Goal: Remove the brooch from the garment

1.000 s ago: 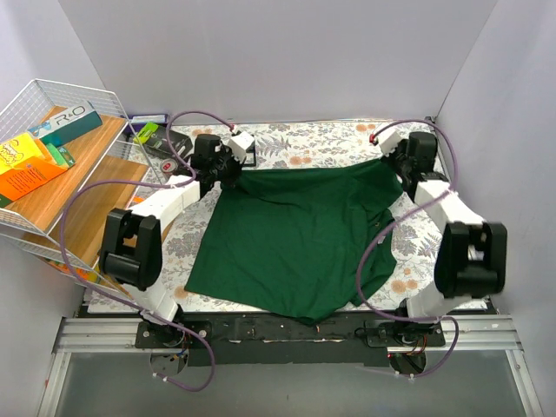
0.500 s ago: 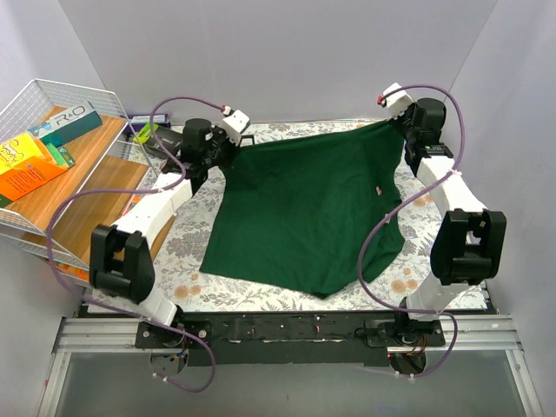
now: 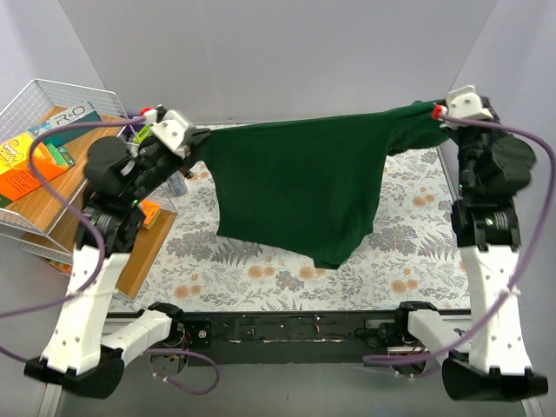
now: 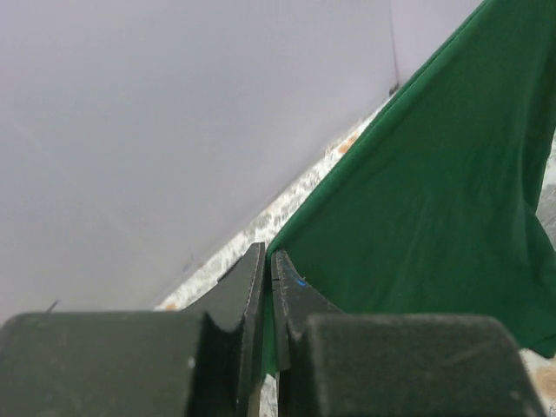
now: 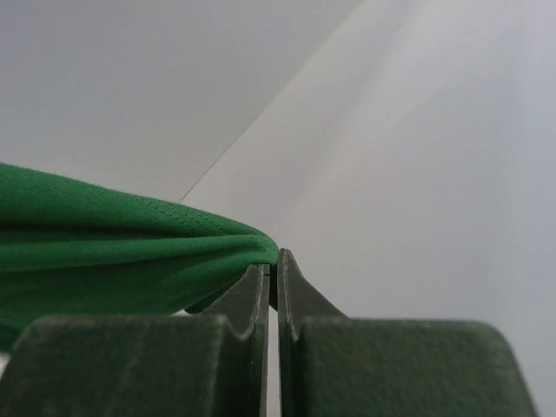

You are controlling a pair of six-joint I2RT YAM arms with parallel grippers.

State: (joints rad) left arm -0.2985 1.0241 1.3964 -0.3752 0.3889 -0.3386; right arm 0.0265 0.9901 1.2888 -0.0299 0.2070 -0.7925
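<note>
The dark green garment (image 3: 304,187) hangs stretched in the air between both arms, its lower part drooping toward the table. My left gripper (image 3: 193,139) is shut on the garment's left edge; in the left wrist view the cloth (image 4: 434,200) runs out from between the fingers (image 4: 287,282). My right gripper (image 3: 439,111) is shut on the garment's right end, raised high; in the right wrist view the cloth (image 5: 104,252) bunches at the fingertips (image 5: 259,287). No brooch shows in any view.
A floral mat (image 3: 261,269) covers the table under the garment. A white wire basket (image 3: 35,104) with boxes and wooden boards stands at the left. Small items lie behind the left arm. Grey walls close in the back and sides.
Both arms have lifted the garment off the mat, from lying flat to hanging stretched between the raised grippers. The left gripper moved left and up, the right gripper right and up.
</note>
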